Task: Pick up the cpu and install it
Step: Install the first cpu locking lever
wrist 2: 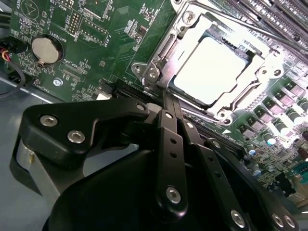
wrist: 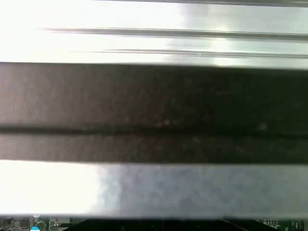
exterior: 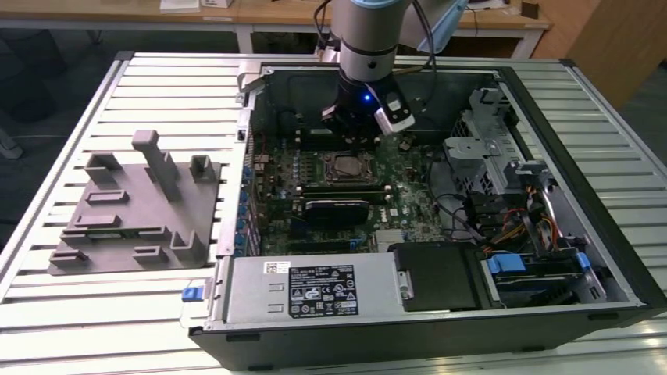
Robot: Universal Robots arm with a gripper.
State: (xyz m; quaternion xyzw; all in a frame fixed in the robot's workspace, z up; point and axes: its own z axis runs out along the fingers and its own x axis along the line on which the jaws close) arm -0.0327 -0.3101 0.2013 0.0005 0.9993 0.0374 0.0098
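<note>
The cpu (wrist 2: 211,70), a pale silver square plate, lies inside the metal socket frame (wrist 2: 250,91) on the green motherboard (wrist 2: 103,45). In the exterior view the cpu (exterior: 347,166) sits mid-board in the open computer case. My gripper (exterior: 351,129) hangs just beyond the socket on its far side, low over the board. In the second wrist view the black fingers (wrist 2: 169,144) lie pressed together, and the gripper (wrist 2: 167,100) ends right beside the socket's corner, shut with nothing between its fingers.
The open case (exterior: 583,195) lies on a slatted metal table (exterior: 156,78). A grey tray (exterior: 136,211) with upright blocks stands at the exterior view's left. A power supply (exterior: 312,289) fills the near side, with drive cages and cables (exterior: 501,180) at the right.
</note>
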